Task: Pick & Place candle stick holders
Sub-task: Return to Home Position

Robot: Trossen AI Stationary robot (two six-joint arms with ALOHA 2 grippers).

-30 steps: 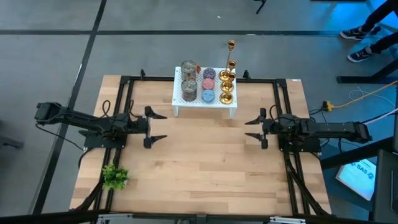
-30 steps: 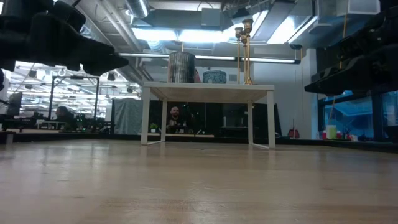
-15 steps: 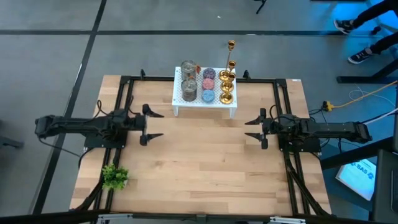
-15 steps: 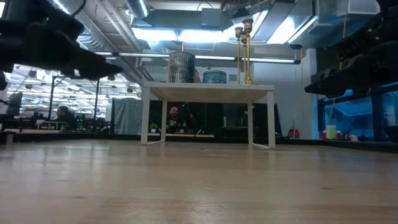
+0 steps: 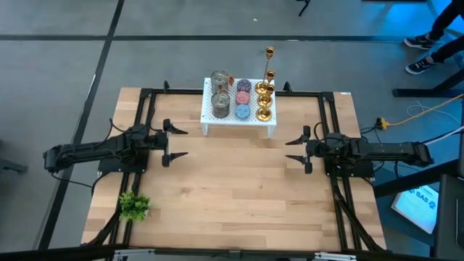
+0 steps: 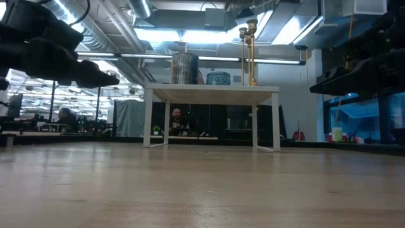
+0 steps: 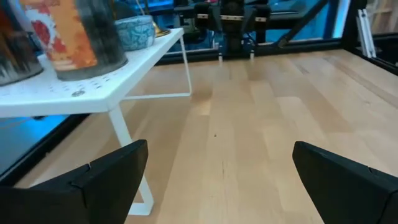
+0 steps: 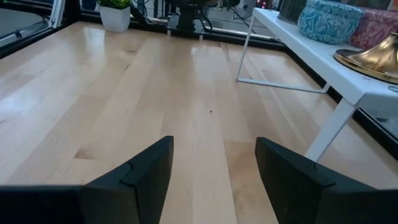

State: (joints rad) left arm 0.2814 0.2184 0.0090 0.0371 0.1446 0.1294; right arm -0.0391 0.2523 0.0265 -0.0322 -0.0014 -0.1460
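Note:
Several gold candle stick holders (image 5: 264, 101) stand by their round bases on the right end of a white shelf (image 5: 239, 122) at the table's far side. The tallest (image 5: 269, 52) rises above the rest, and they also show in the low view (image 6: 248, 50). One gold base shows in the right wrist view (image 8: 373, 59). My left gripper (image 5: 180, 143) is open and empty, left of the shelf and nearer than it; the left wrist view (image 7: 217, 180) also shows it. My right gripper (image 5: 289, 150) is open and empty, near the shelf's right end; the right wrist view (image 8: 211, 174) also shows it.
Two silver tins (image 5: 220, 90) and round pink, blue and purple discs (image 5: 243, 98) share the shelf, left of the holders. A small green plant (image 5: 133, 206) stands at the near left. Black frame rails (image 5: 330, 130) run along the table's sides. Bare wood (image 5: 239, 188) lies between the arms.
My left gripper has gone a little toward the table's far edge and turned slightly, still pointing across the table toward the right arm. Its arm has swung at the elbow.

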